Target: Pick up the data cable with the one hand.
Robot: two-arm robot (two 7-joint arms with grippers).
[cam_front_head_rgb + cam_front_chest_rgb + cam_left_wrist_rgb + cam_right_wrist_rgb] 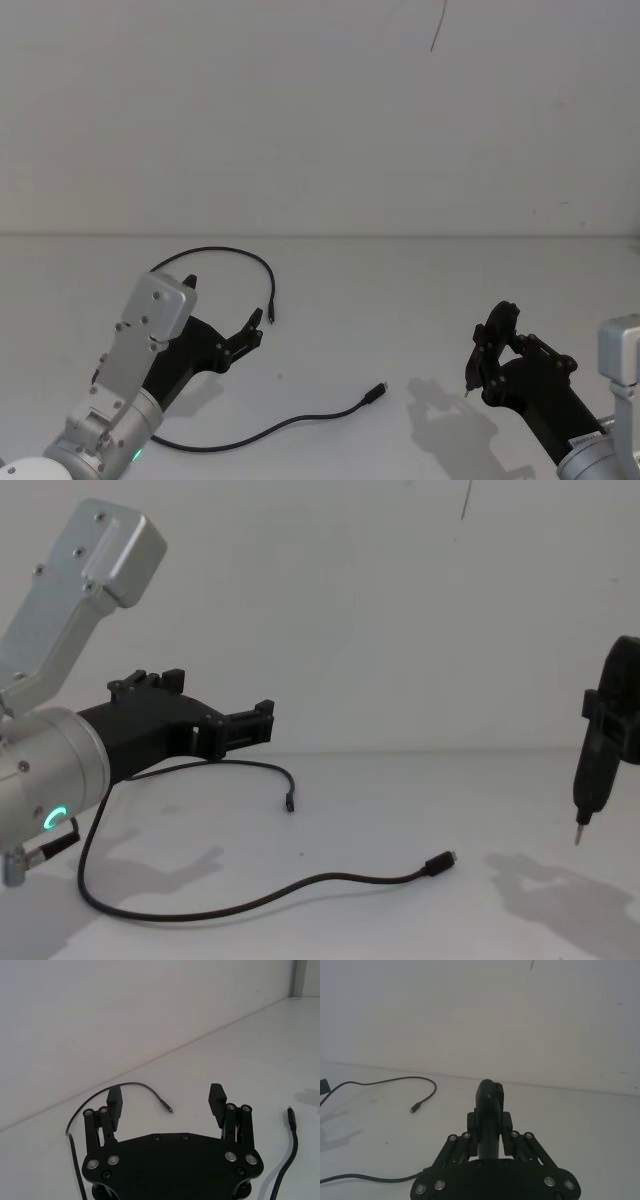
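Data cable [225, 250] lies loose below the wide-spread left hand [225, 302].

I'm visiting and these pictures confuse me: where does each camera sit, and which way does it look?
Head: high, looking down at the table; left gripper and right gripper show.
Chest: lower, looking across; left arm large.
Left wrist: behind its open fingers.
Right wrist: behind its gripper, shut on pen-like tool.
All share the data cable.
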